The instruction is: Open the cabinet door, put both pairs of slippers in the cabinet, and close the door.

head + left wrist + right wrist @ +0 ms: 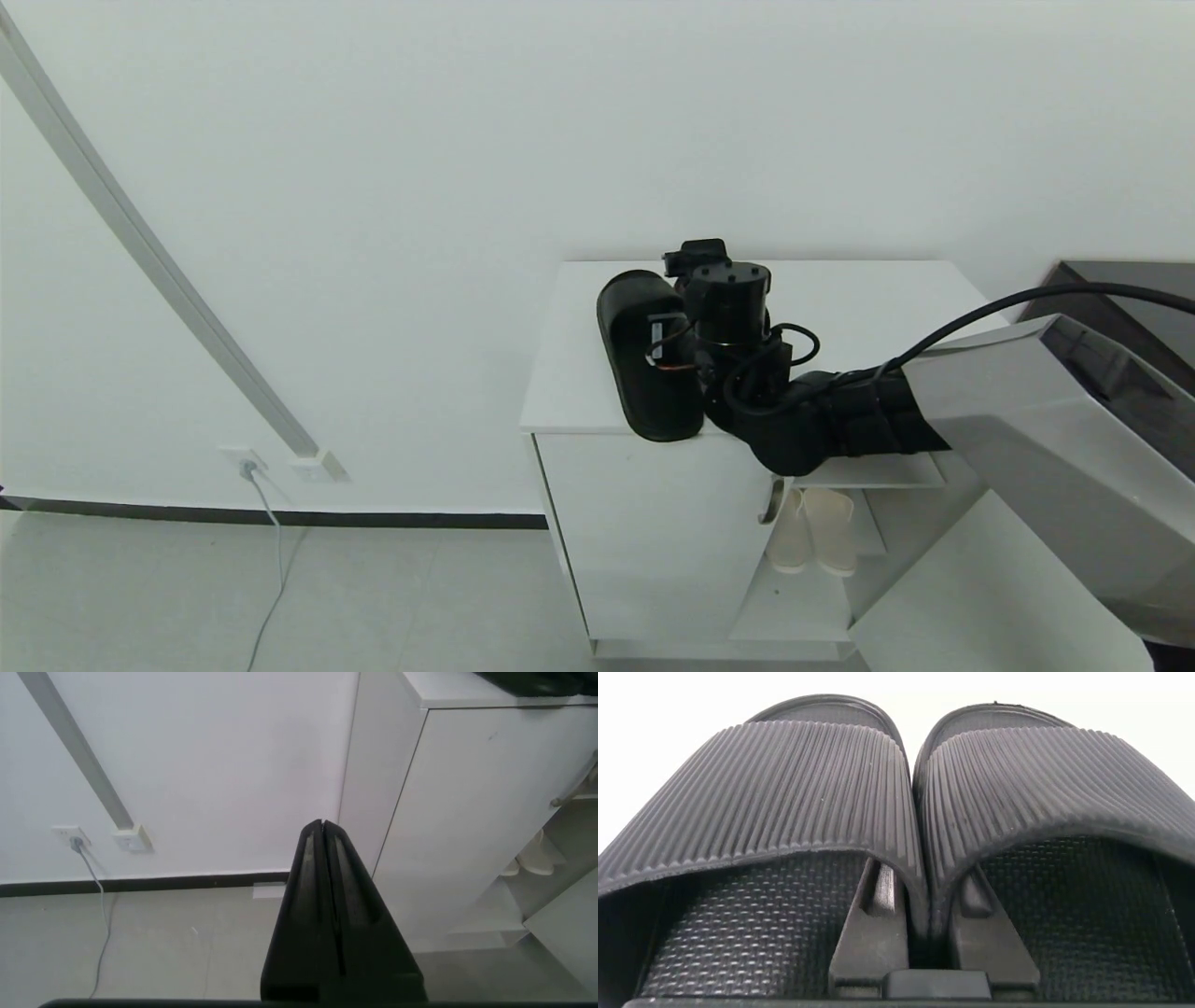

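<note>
Slippage worry: right end effector pinches black slippers by their inner edges only, so one could drop mid-lift.

Head view above cabinet, left wrist beside.
</note>
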